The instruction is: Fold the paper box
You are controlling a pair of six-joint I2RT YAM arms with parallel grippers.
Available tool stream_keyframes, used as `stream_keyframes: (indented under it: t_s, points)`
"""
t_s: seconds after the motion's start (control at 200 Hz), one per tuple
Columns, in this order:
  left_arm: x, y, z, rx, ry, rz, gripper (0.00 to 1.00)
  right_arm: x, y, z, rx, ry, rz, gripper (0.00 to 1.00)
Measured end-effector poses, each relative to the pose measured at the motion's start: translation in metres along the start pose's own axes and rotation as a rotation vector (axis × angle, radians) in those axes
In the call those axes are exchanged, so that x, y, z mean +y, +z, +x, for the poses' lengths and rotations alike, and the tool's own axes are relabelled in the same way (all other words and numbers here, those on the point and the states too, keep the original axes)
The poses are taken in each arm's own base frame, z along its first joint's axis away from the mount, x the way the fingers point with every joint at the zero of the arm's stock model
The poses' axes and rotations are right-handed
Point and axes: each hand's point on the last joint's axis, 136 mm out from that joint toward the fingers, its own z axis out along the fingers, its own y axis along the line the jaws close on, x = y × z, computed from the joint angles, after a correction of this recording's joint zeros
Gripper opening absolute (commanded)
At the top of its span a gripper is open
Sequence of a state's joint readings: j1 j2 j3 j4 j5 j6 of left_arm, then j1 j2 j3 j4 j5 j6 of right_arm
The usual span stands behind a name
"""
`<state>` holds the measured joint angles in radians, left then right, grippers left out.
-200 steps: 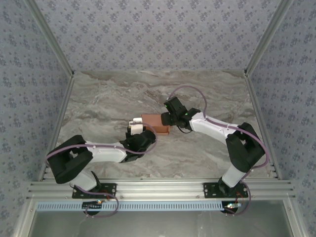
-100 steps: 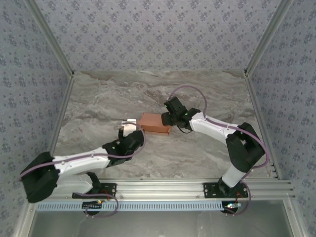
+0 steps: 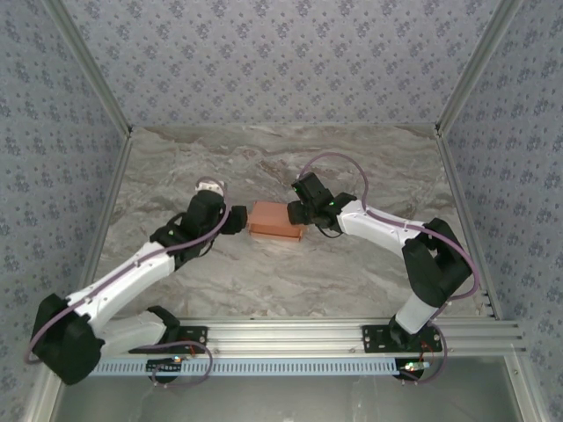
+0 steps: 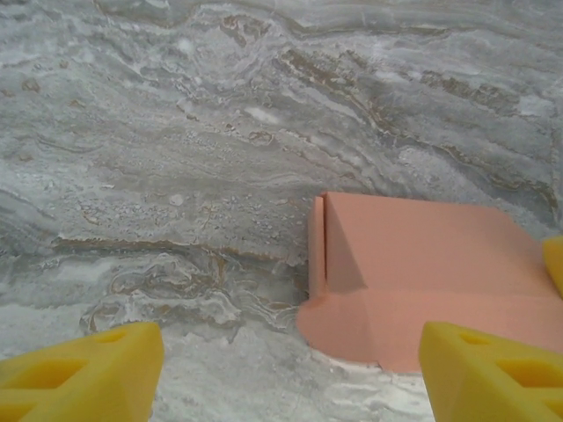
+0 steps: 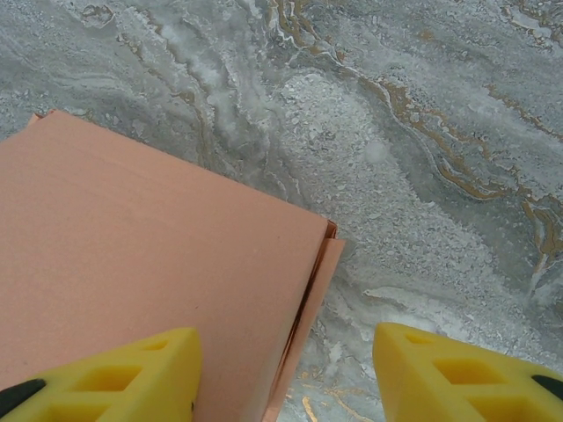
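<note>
In the top view we see the paper box (image 3: 276, 220), a flat salmon-orange rectangle near the middle of the marble table (image 3: 369, 158), its long side running roughly left to right. The left gripper (image 3: 234, 218) sits just beside the box's left short edge. The right gripper (image 3: 296, 211) sits over its right short edge, so the arms meet at the box from either side of the frame.

From the left wrist, the box (image 4: 422, 272) fills the lower right, with a fold line crossing it and a narrow strip (image 4: 317, 246) along its left edge. The left gripper (image 4: 286, 374) is released, its yellow fingers (image 4: 84, 369) spread wide at the two bottom corners. The lower-left one stands over bare marble, well clear of the box. The lower-right one overlaps the box's near edge in the picture, and we cannot tell whether it touches.

From the right wrist, the box (image 5: 132, 264) takes the left half of the frame, its edge slanting down toward the bottom centre, where a thin flap (image 5: 324, 281) pokes slightly past the top panel. The right gripper (image 5: 286, 369) is also spread and clamps nothing: one finger is over the box's top, the other over bare table, and the edge lies between them.

Open marble surrounds the box: a broad band above it up to the patterned walls (image 3: 264, 61), and a narrower strip below it toward the metal rail (image 3: 290, 334).
</note>
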<state>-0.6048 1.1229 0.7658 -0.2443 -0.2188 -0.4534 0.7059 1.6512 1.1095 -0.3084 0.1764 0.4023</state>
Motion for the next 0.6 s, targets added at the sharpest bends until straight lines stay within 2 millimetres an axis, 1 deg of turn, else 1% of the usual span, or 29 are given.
stream_keyframes:
  t_s: [0.115,0.31,0.39,0.455,0.6]
  points:
    - [0.006,0.025,0.008,0.091,-0.012,0.007,0.78,0.0,0.0,0.001,0.003,-0.001,0.001,0.56]
    - [0.002,0.061,0.012,0.2,-0.006,0.039,0.79,0.0,0.0,0.001,0.003,-0.001,0.001,0.56]
    - [-0.002,0.071,0.017,0.229,0.006,0.052,0.79,0.0,0.0,0.001,0.004,-0.001,0.001,0.56]
    - [-0.002,0.077,0.024,0.257,0.014,0.054,0.8,0.0,0.0,0.001,0.004,-0.001,0.001,0.56]
    - [-0.002,0.085,0.036,0.291,0.026,0.063,0.79,-0.002,0.003,0.003,0.009,-0.01,0.008,0.56]
